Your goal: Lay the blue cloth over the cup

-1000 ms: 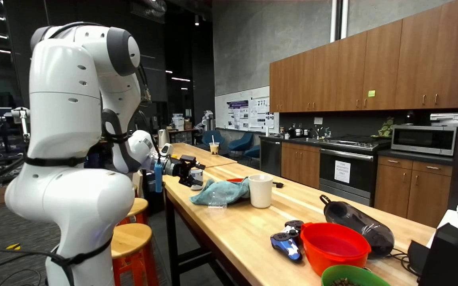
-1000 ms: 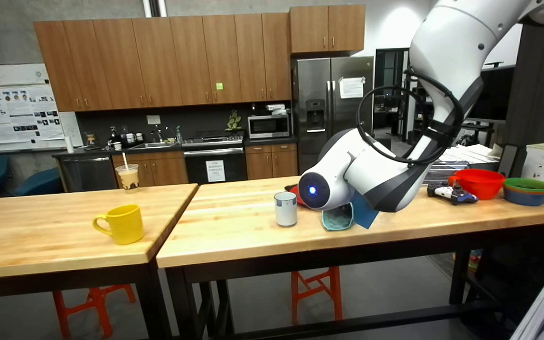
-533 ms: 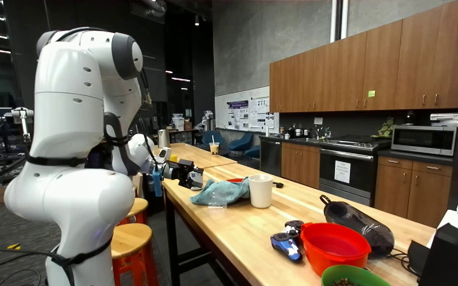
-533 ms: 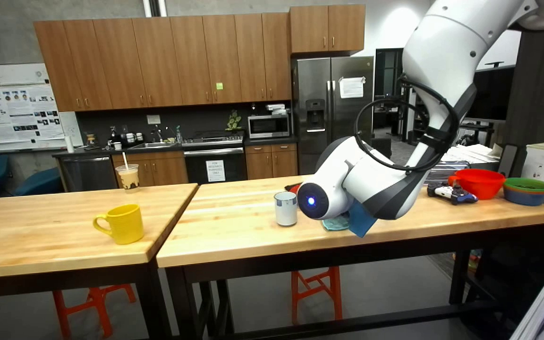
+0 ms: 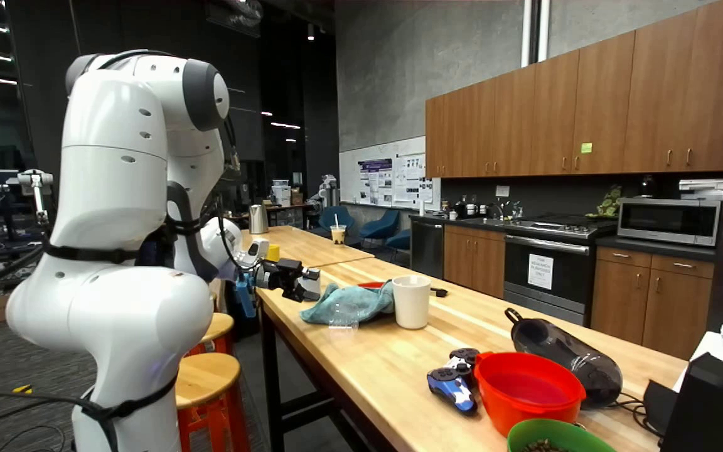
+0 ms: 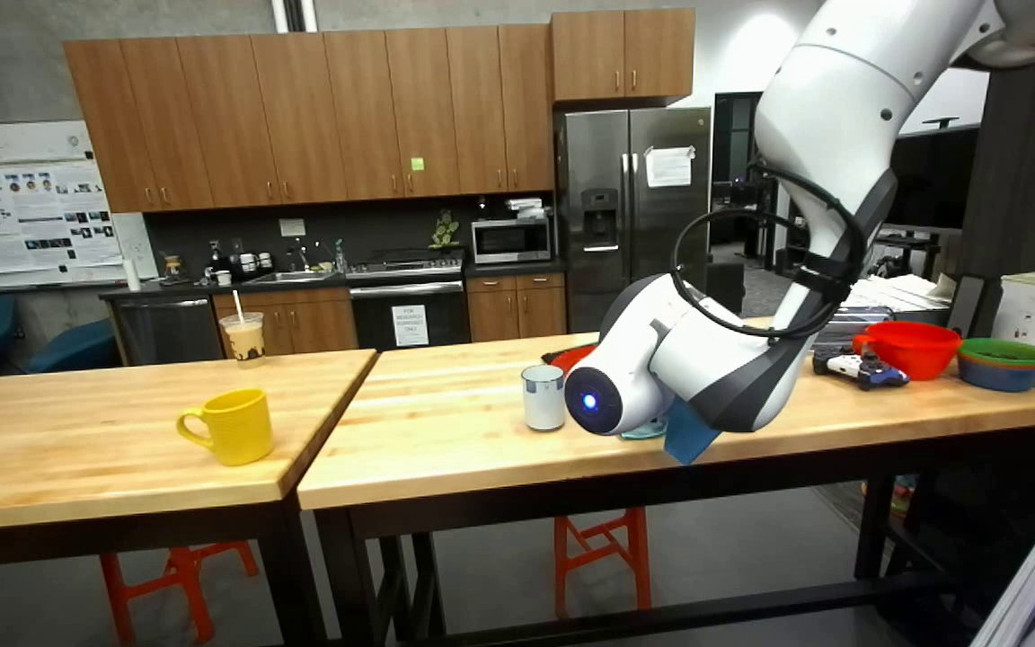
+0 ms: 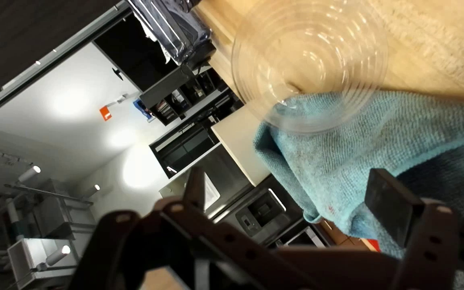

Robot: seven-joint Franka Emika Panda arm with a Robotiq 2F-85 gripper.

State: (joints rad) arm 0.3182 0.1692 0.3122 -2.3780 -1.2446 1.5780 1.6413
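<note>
The blue cloth (image 5: 355,304) lies bunched on the wooden table, raised in the middle. In the other exterior view only a scrap of the cloth (image 6: 645,429) shows below the arm. A tall white cup (image 5: 411,302) stands upright against the cloth's end; it also shows behind the cloth in the wrist view (image 7: 241,139). A grey-white mug (image 6: 544,397) stands on the cloth's opposite side, partly behind my gripper (image 5: 309,285) in an exterior view. In the wrist view my gripper (image 7: 290,183) is open with wide-spread fingers, the cloth (image 7: 336,161) just beyond; nothing is held.
A clear plastic dish (image 7: 308,64) rests by the cloth's near edge. A red item (image 6: 571,358) lies behind the cloth. A game controller (image 5: 454,380), red bowl (image 5: 528,392), green bowl (image 5: 556,436) and dark bottle (image 5: 567,358) lie farther along. A yellow mug (image 6: 234,427) stands on the adjoining table.
The arm's wrist has come lower and tilted, and the gripper has turned and dipped slightly beside the cloth. The cloth and the cups have not moved.
</note>
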